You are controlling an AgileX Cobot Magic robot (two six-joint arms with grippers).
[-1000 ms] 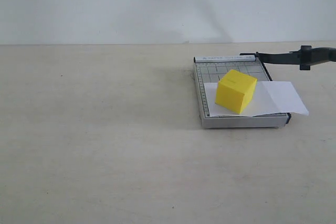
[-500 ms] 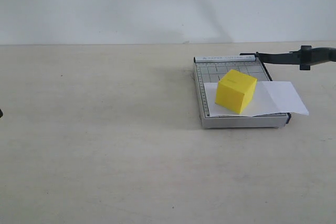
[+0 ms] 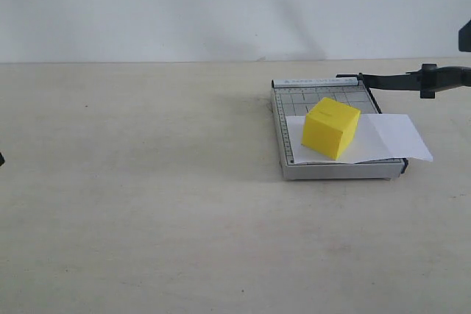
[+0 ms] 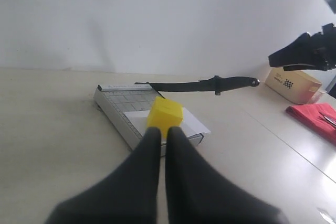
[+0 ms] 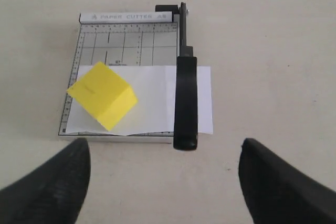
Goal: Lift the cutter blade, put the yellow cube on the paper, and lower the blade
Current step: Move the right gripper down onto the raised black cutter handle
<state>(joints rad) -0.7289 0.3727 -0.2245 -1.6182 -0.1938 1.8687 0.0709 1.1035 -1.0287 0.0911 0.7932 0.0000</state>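
Observation:
The yellow cube [image 3: 331, 129] rests on the white paper [image 3: 390, 137], which lies across the grey trimmer board [image 3: 283, 130]. The cutter blade [image 3: 412, 80] is raised, its black handle hanging in the air to the right of the board. In the right wrist view, my right gripper [image 5: 164, 148] is open and empty, just short of the handle's end [image 5: 186, 129] and the cube [image 5: 102, 95]. My left gripper [image 4: 163, 132] is shut and empty, well back from the board [image 4: 118, 106], with the cube [image 4: 165, 115] beyond its tips.
A dark part of the right arm [image 3: 465, 37] shows at the exterior view's right edge. In the left wrist view, a cardboard box [image 4: 293, 84] and a red cloth [image 4: 317, 116] lie far off beyond the cutter.
A dark part of the right arm has come into view at the exterior view's upper right edge, and a dark sliver shows at its left edge. Cube, paper and blade have not moved.

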